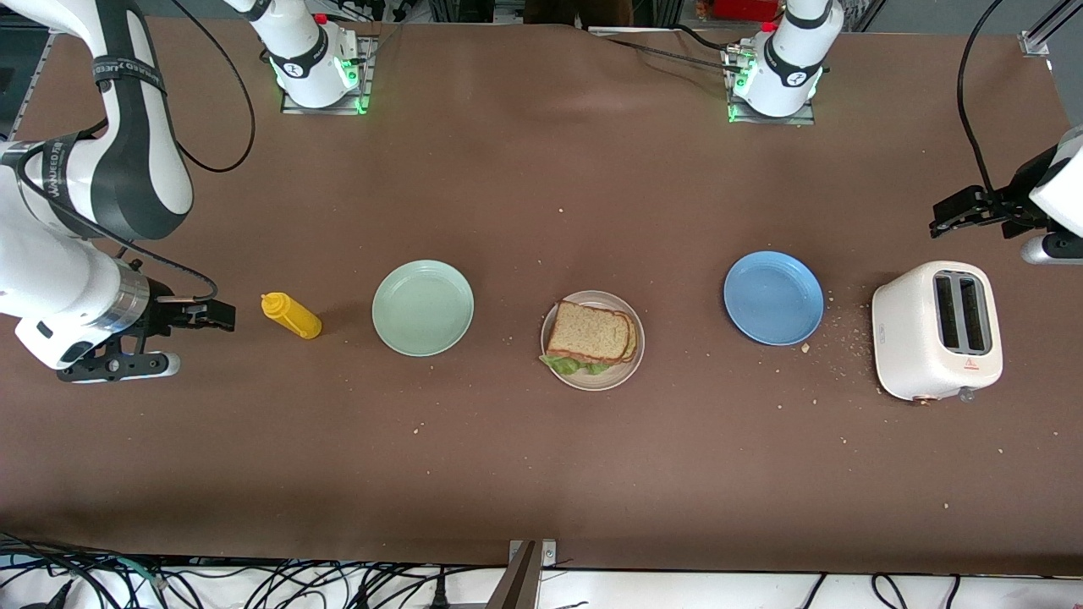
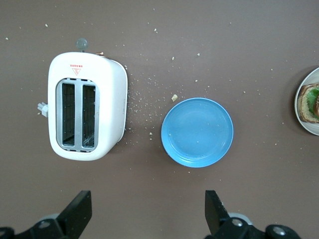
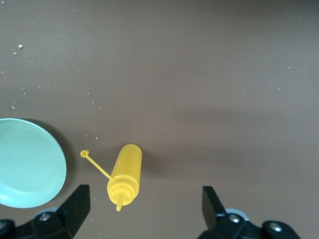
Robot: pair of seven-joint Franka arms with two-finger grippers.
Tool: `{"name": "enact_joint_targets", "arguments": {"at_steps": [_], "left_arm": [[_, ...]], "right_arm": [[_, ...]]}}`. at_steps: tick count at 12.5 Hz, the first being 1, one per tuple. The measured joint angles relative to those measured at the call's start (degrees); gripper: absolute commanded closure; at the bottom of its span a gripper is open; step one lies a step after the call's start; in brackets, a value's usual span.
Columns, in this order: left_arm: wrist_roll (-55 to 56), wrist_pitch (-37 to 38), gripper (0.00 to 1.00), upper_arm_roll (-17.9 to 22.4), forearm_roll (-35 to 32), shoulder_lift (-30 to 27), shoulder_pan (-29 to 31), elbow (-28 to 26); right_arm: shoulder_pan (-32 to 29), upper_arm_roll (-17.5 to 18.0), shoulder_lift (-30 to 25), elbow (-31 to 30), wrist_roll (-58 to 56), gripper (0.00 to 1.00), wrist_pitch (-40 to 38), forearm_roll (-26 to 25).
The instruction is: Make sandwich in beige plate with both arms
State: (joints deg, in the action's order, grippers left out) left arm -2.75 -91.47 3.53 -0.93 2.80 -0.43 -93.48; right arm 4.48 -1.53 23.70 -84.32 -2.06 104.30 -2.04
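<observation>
The sandwich (image 1: pixel 590 334) sits on the beige plate (image 1: pixel 630 364) in the middle of the brown tabletop (image 1: pixel 541 474). It is two slices of brown bread stacked up, and a green lettuce leaf (image 1: pixel 565 365) pokes out at the side nearer the front camera. In the left wrist view only the rim of the beige plate (image 2: pixel 300 117) and a bit of the sandwich (image 2: pixel 310 103) show at the picture's edge.

Both grippers are well apart from the sandwich, one at each end of the tabletop. Neither one holds anything.

The right gripper (image 1: pixel 211 315) hangs over the tabletop near the right arm's end. Its jaws are wide apart. The yellow squeeze bottle (image 1: pixel 292 315) lies on its side just beside it, with its little cap (image 3: pixel 83 154) off the tip and hanging on a thin strap. The mint-green plate (image 1: pixel 423 307) rests between the bottle and the beige plate. The right arm bends down from its base at the tabletop's edge farthest from the front camera.

The left gripper (image 1: pixel 952 213) hangs over the left arm's end of the tabletop, by the white toaster (image 1: pixel 937 330). Its jaws are wide apart too. The toaster has two slots on top. The blue plate (image 1: pixel 773 298) rests between the toaster and the beige plate. Small crumbs (image 1: pixel 846 338) lie on the tabletop between the blue plate and the toaster.
</observation>
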Motion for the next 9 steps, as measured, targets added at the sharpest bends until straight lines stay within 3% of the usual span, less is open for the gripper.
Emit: {"name": "enact_joint_targets", "arguments": {"at_steps": [9], "left_arm": [[0.1, -0.6, 0.0, -1.4, 0.0, 0.2, 0.0, 0.1]], "right_arm": [[0.0, 0.0, 0.1, 0.0, 0.0, 0.01, 0.0, 0.0]]}}
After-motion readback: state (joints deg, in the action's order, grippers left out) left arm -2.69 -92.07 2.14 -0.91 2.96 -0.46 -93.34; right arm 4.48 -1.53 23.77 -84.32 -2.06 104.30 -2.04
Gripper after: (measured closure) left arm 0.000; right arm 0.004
